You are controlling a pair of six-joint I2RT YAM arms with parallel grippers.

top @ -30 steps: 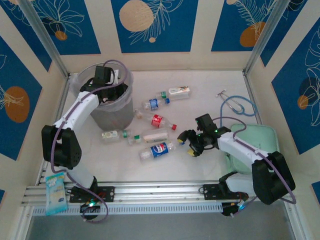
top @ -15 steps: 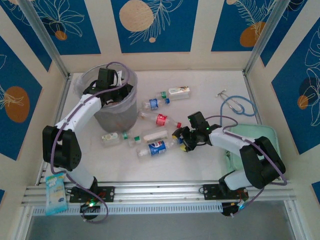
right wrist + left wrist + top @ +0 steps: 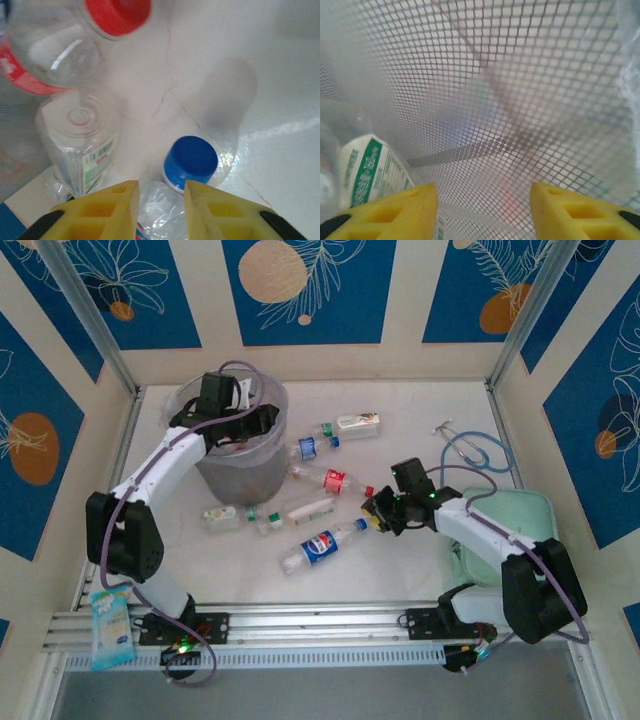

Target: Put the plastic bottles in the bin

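- Top view: on a white table (image 3: 420, 405) walled by blue-patterned panels, bottles (image 3: 330, 480) lie right of the bin (image 3: 240, 475). The blue-cap bottle (image 3: 320, 547) lies diagonally, cap towards the right gripper (image 3: 377, 517). A stethoscope (image 3: 470, 448) and green case (image 3: 520, 515) sit farther right.
- Left wrist: the left gripper (image 3: 482, 200) is inside the bin, fingers released, with a green-label bottle (image 3: 367, 170) beside it.
- Right wrist: the right gripper is part open at the blue-cap bottle's neck. A red-cap bottle (image 3: 50, 50) lies just ahead.
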